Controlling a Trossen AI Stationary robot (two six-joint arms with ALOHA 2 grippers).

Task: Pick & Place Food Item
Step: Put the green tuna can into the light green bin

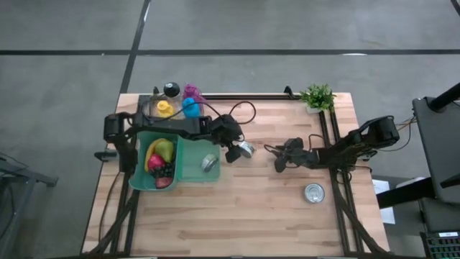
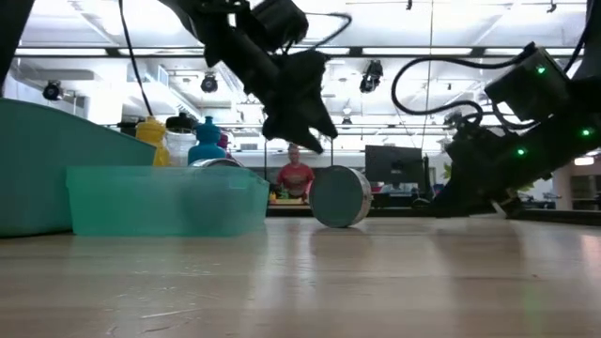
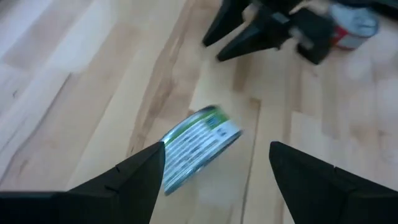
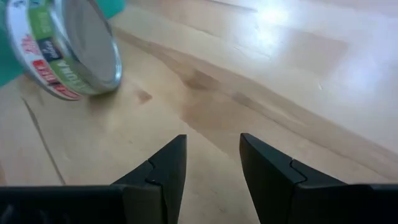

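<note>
A small tin can [image 1: 246, 149] with a green and white label rests on its round side wall on the wooden table [image 1: 237, 216], showing one flat end [image 2: 340, 195] in the low view. My left gripper [image 1: 233, 153] hangs open above it, clear of it; the can [image 3: 199, 146] lies below, between the fingers. My right gripper [image 1: 279, 158] is low over the table to the can's right, partly open and holding nothing, and it points at the can [image 4: 68, 53].
A green bin [image 1: 136, 169] with fruit stands at the left. A shallow green tray [image 1: 205, 176] beside it holds another can [image 1: 209, 163]. A third can [image 1: 313, 193] stands near the right. Bottles [image 1: 180, 104] are at the back left and a small plant [image 1: 317, 96] at the back right.
</note>
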